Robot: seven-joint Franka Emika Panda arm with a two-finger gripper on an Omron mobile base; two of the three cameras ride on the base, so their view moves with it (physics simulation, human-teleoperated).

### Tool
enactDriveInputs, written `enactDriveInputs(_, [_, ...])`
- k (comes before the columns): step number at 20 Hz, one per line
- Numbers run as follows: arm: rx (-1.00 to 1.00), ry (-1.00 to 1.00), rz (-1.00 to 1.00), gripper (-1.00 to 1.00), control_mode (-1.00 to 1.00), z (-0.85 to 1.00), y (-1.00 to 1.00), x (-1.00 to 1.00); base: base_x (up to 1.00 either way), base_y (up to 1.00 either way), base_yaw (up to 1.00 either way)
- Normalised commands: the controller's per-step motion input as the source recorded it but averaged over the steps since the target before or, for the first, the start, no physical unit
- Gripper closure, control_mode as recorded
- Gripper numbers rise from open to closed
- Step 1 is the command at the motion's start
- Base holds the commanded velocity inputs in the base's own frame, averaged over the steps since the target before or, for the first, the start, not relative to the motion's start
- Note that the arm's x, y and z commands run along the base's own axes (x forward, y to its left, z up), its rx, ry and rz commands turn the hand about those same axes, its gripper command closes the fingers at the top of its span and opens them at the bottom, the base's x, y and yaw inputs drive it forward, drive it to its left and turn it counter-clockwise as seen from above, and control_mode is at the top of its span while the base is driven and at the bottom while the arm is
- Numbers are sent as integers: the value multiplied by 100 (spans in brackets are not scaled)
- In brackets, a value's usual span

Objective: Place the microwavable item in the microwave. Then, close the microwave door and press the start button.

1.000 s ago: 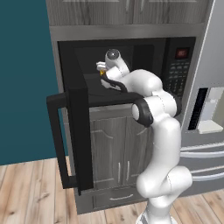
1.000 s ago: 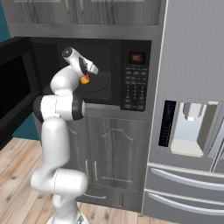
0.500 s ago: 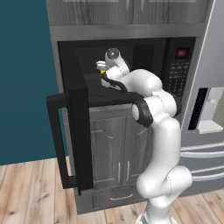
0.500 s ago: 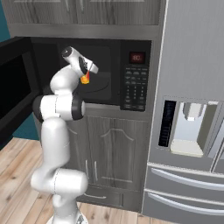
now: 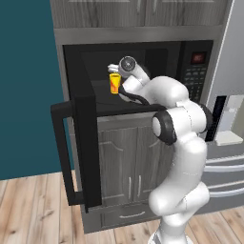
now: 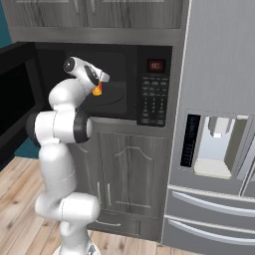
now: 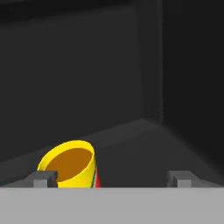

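Currently: yellow cup point(image 7: 70, 165) inside microwave point(image 5: 190, 52); hand point(image 7: 111, 178) spread wide, cup beside one fingertip. Withdraw straight, avoid tipping it; then swing door point(image 5: 86, 143) shut.

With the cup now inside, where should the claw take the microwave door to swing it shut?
By the long vertical bar handle at the free edge of the microwave door, from its outer side. The door stands wide open, and the bar stands off it, leaving a gap for the open claw.
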Motion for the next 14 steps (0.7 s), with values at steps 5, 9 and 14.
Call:
enactDriveInputs(5, [0, -7, 0, -100, -100, 2, -16, -74, 0, 0, 0])
enactDriveInputs(9, [-2, 0, 0, -100, -100, 14, -14, -85, 0, 0, 0])
enactDriveInputs(14, [-2, 2, 0, -100, -100, 22, -5, -89, 0, 0, 0])
